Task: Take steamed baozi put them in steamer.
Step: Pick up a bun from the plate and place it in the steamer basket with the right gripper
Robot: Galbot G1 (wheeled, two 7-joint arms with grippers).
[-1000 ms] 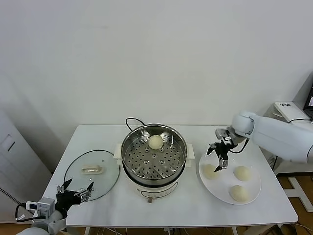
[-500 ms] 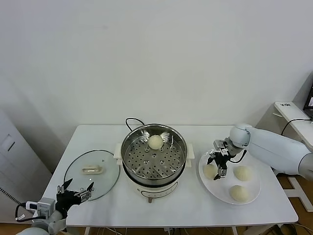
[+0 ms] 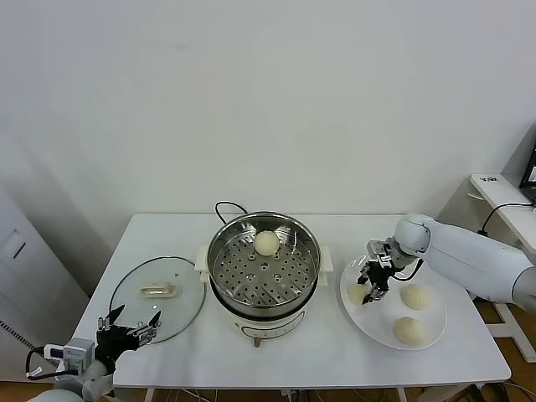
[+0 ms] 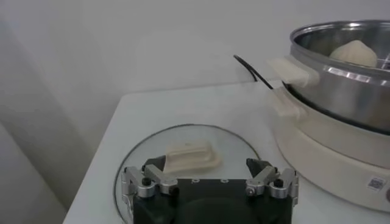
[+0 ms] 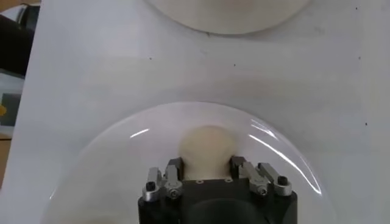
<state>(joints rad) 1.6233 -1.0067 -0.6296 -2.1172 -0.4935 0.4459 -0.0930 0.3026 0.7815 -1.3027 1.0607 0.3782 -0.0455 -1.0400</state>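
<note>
Right gripper (image 3: 370, 282) has dropped onto the plate (image 3: 435, 328); fingers now clenched around the nearest baozi (image 5: 206, 144). Grasp looks made, lift toward steamer (image 3: 263, 266) next. Left gripper (image 4: 209, 181) idle, fingers released, by lid (image 3: 157, 297).

Four baozi (image 3: 266, 243); one steamer (image 3: 263, 266); one plate (image 3: 435, 331); one lid (image 3: 159, 299).

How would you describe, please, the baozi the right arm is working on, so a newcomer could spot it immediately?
Start at the steel steamer in the table's middle, then look to the white plate on its right, which holds three buns. It is the baozi nearest the steamer, the only one with the right pincer closed around it.
</note>
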